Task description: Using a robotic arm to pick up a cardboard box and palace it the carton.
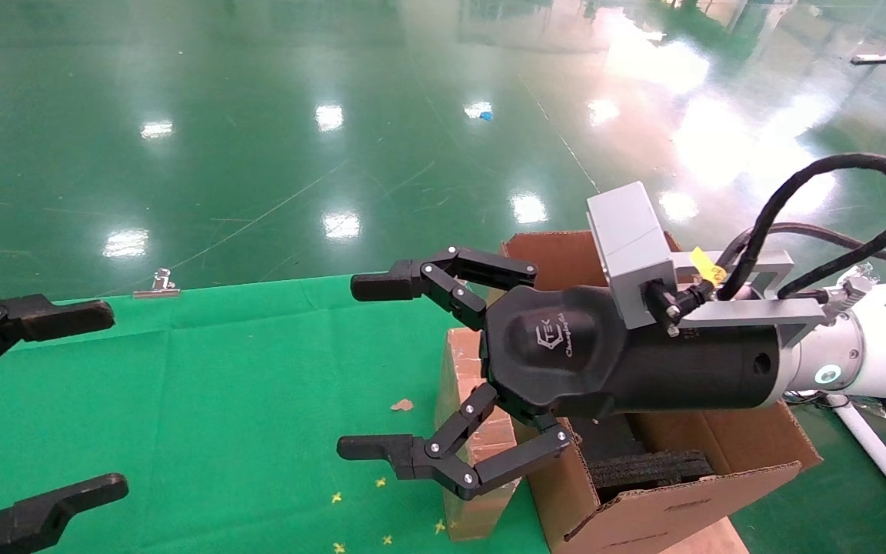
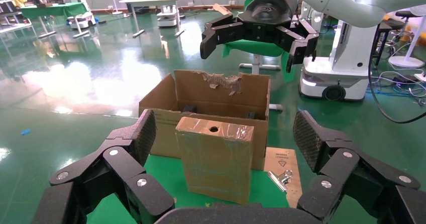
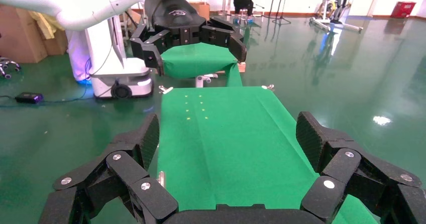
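The small cardboard box point(image 1: 460, 373) stands upright on the green cloth, close against the carton's point(image 1: 647, 512) left wall. In the left wrist view its taped top with a round hole point(image 2: 215, 156) faces me, with the carton point(image 2: 221, 96) behind it. My right gripper point(image 1: 364, 367), on the white robotic arm point(image 1: 885, 342), hovers open above the box and the carton's left edge, hiding part of both. Nothing is between its fingers. My left gripper point(image 1: 103, 398) is open at the cloth's left side, well apart from the box and pointing at it point(image 2: 226, 133).
Black foam blocks point(image 1: 647, 465) lie inside the carton. Metal binder clips point(image 1: 156, 285) point(image 2: 279, 176) hold the green cloth point(image 1: 243, 400) at its edges. A flat cardboard scrap point(image 2: 280, 159) lies beside the carton. Small yellow marks point(image 1: 337, 498) dot the cloth. Shiny green floor surrounds the table.
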Controlling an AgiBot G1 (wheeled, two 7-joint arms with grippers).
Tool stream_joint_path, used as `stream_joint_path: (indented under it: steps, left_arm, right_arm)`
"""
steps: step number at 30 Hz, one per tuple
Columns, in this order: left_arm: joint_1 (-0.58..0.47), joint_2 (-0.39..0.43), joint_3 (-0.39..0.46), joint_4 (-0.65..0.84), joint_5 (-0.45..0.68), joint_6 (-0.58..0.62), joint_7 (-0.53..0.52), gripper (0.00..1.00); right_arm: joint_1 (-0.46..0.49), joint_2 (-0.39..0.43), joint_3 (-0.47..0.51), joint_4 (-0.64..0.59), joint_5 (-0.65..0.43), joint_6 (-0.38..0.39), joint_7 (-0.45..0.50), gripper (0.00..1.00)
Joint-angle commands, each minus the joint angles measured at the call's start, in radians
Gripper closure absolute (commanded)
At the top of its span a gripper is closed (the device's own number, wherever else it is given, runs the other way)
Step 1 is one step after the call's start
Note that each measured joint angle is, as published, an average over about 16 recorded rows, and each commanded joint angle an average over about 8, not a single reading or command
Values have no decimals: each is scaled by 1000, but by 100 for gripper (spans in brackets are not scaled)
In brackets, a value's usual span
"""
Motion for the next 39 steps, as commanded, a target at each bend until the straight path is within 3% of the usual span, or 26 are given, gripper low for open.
stream_joint_path:
  steps: [1,14,19,24,33,39]
  left_arm:
    - [0,0,0,0,0,0,0,0]
    - [0,0,0,0,0,0,0,0]
    - [0,0,0,1,0,0,0,0]
    - [-1,0,1,1,0,0,1,0]
    - [-1,0,2,1,-1,0,1,0]
    - [-1,0,2,1,-1,0,1,0]
  right_arm:
    - [0,0,0,0,0,0,0,0]
    - [-2,-1,-4,4,-6,0,1,0]
    - [4,-12,-46,36,-73,4,27,0]
    - [88,-59,-158,66,-260,-6,123,0]
    - [385,-248,-441,70,-730,-58,398,0]
    - [577,-317,-582,70,-883,-77,556,0]
